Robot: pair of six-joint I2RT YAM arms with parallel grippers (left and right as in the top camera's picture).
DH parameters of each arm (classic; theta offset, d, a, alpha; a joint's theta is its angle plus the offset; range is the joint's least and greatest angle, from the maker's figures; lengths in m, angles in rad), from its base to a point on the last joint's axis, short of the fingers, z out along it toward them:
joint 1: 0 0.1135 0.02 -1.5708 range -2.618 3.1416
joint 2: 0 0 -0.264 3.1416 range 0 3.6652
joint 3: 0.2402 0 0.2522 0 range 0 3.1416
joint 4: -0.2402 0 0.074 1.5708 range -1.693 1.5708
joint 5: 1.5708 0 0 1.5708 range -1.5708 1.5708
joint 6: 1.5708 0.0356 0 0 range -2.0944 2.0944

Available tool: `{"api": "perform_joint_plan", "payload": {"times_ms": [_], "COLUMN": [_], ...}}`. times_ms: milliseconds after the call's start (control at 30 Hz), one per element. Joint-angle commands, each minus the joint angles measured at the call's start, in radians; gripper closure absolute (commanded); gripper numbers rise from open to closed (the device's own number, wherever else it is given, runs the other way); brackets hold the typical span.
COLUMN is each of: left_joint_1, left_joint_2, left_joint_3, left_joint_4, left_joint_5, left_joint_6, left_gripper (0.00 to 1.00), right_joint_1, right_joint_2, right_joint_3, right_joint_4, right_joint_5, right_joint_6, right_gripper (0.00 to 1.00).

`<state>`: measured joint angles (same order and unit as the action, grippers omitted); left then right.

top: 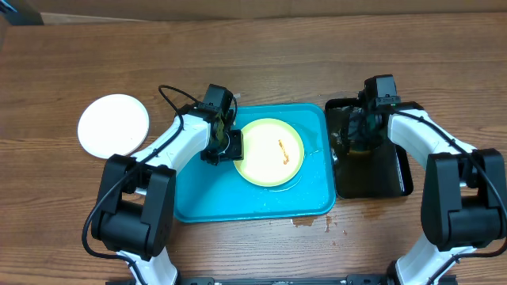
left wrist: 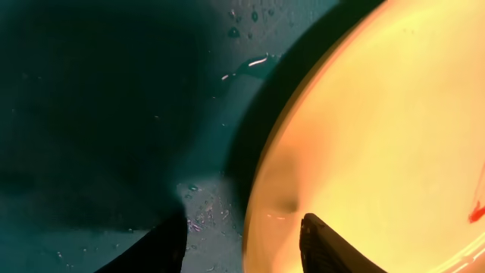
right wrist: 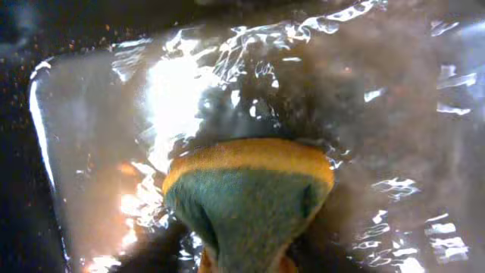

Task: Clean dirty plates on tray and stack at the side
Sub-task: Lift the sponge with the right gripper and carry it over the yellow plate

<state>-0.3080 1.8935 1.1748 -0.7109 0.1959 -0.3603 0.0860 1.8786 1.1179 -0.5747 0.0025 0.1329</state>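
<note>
Our left hand is open, straddling the rim of the yellow-green plate on the turquoise tray. We'd pinch that rim firmly before any scrubbing. Our right hand squeezes the sponge over the black tray. One orange smear streaks the plate's centre.

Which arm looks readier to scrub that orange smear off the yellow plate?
Right. The right gripper pinches the sponge over the black tray, beside the plate. The left gripper sits open astride the plate's rim, with nothing to wipe with.
</note>
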Motion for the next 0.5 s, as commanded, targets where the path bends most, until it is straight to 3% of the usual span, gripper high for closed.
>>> {"api": "perform_joint_plan", "payload": {"times_ms": [0, 167, 333, 467], "left_joint_1": [-0.006, -0.006, -0.005, -0.005], "left_joint_2": [0.004, 0.004, 0.004, 0.004], "left_joint_3": [-0.021, -0.021, -0.02, -0.006], "left_joint_4": [0.01, 0.012, 0.011, -0.003], "left_joint_5": [-0.044, -0.045, -0.046, -0.042], "left_joint_6": [0.013, 0.013, 0.013, 0.013], "left_gripper": [0.51, 0.77, 0.79, 0.93], "right_joint_1": [-0.003, -0.003, -0.001, -0.001], "right_joint_2": [-0.002, -0.003, -0.003, -0.003], "right_joint_3": [-0.011, -0.012, -0.012, -0.011], "right_joint_4": [-0.051, -0.164, -0.247, -0.259], "right_joint_5": [-0.003, 0.008, 0.082, 0.099], "right_joint_6": [0.001, 0.001, 0.033, 0.059], "right_gripper": [0.31, 0.4, 0.4, 0.4]}}
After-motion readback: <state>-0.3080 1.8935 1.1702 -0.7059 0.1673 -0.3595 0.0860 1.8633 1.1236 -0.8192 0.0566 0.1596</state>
